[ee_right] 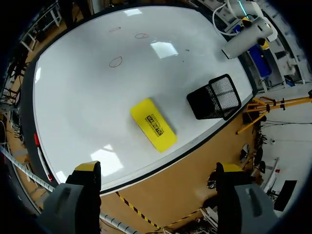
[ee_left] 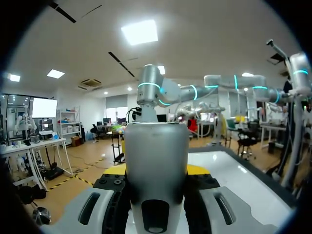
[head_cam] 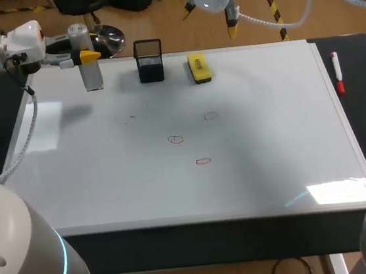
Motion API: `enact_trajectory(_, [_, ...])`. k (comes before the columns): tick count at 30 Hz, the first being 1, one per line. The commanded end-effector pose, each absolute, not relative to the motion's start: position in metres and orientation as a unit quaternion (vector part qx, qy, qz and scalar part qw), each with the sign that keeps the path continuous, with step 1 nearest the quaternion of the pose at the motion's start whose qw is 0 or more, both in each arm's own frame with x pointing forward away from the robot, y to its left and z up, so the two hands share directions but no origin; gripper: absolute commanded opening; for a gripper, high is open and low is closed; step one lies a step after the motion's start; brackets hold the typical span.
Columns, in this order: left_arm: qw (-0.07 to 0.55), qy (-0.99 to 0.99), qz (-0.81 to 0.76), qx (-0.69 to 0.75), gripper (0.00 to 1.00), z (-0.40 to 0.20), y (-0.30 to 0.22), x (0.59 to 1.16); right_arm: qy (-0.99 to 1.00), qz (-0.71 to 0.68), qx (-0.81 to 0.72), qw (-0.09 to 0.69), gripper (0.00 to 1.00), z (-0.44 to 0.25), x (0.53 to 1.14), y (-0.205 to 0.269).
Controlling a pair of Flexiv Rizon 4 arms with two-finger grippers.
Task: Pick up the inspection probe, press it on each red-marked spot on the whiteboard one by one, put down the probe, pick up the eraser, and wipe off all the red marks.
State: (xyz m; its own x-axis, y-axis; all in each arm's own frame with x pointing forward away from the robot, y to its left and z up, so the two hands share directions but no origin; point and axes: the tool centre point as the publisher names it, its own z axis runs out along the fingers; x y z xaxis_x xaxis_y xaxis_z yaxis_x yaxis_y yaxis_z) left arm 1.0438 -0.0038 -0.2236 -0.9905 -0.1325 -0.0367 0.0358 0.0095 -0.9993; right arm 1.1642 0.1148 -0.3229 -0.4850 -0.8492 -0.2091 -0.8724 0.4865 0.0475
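Currently | left gripper [head_cam: 85, 57] clamped on the silver inspection probe [head_cam: 92, 74] at the whiteboard's [head_cam: 272, 166] far left corner | right gripper [ee_right: 158, 168] spread wide, empty, beyond the far edge near the yellow eraser [ee_right: 152, 124] | black mesh holder [head_cam: 149, 61] between probe and eraser | three red marks [head_cam: 176, 139] mid-board
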Motion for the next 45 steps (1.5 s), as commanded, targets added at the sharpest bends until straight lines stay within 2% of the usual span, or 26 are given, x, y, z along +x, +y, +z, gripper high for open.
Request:
enact_trajectory(1, [0.061, 0.708, -0.703, -0.034, 0.00, -0.223, -0.004, 1.043, 0.858, 0.071, -0.502, 0.077, 1.00, -0.320, 1.163, 0.114])
enact_trajectory(7, [0.061, 0.708, -0.703, -0.034, 0.00, -0.223, -0.004, 1.043, 0.858, 0.071, -0.502, 0.077, 1.00, -0.320, 1.163, 0.114])
enact_trajectory(16, [0.061, 0.708, -0.703, -0.034, 0.00, -0.223, -0.004, 1.043, 0.802, 0.092, -0.586, 0.075, 1.00, -0.324, 1.157, 0.141])
enact_trajectory(26, [0.061, 0.708, -0.703, -0.034, 0.00, -0.223, -0.004, 1.043, 0.741, 0.078, -0.666, 0.018, 1.00, -0.345, 1.140, 0.158])
enact_trajectory(34, [0.061, 0.708, -0.703, -0.034, 0.00, -0.223, -0.004, 1.043, 0.703, 0.060, -0.709, -0.026, 1.00, -0.361, 1.128, 0.160])
enact_trajectory(45, [0.061, 0.708, -0.703, -0.034, 0.00, -0.223, -0.004, 1.043, 0.677, 0.041, -0.734, -0.022, 1.00, -0.370, 1.121, 0.154])
